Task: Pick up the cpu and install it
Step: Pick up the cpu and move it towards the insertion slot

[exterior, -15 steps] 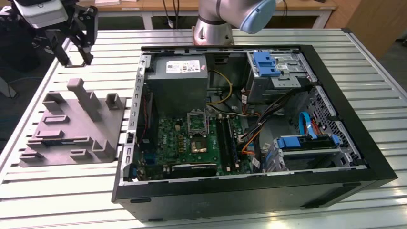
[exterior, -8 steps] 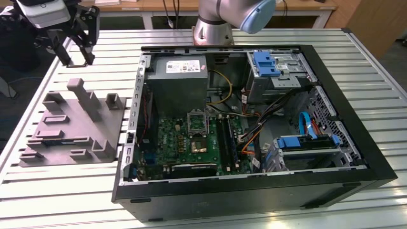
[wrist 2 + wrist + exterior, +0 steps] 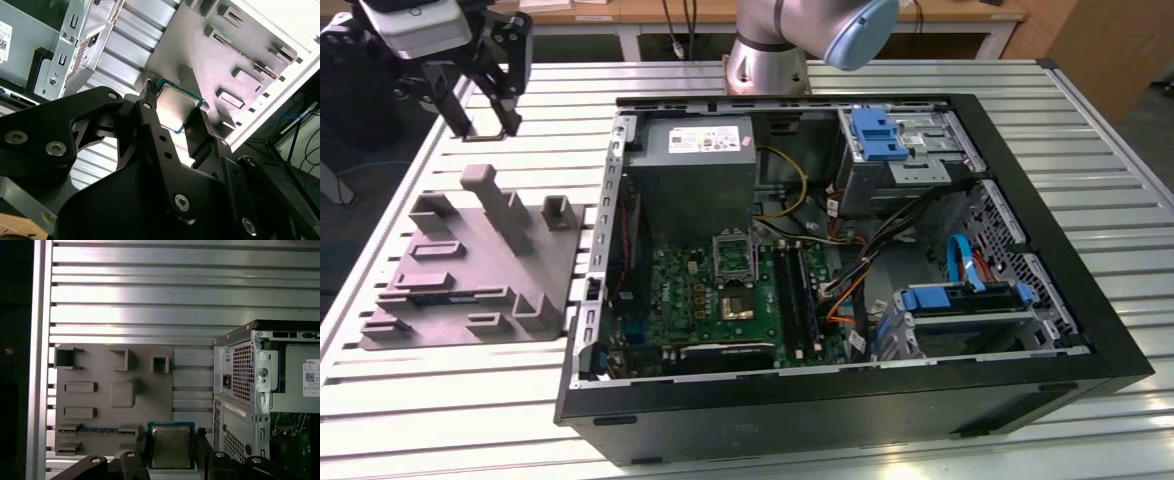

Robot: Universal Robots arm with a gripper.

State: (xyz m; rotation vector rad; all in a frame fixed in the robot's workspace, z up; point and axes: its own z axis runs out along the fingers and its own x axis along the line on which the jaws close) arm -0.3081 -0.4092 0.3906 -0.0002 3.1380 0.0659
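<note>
Claw [image 3: 171,449] first: its two black fingers [image 3: 150,130] are clamped on opposite edges of the cpu [image 3: 171,446], gripping it. The small square chip sits between the fingertips with its silvery metal top facing the cameras in both wrist views and a dark greenish rim showing round it [image 3: 177,107].

In the exterior view the claw [image 3: 483,122] hangs in the air at the exterior view's left, over the far end of the grey moulded tray [image 3: 467,270]. The tray lies flat on the slatted metal surface [image 3: 467,420], its upright posts and shallow pockets showing plainly in the first wrist view [image 3: 100,370].

Just beside the tray, toward the exterior view's right, the black computer case [image 3: 854,405] lies on its side with the panel off. Inside it are the green motherboard [image 3: 720,295], a grey power supply box [image 3: 707,150] with a white label, blue drive brackets and loose cables.

Beyond the case stands the arm's base [image 3: 767,60].
</note>
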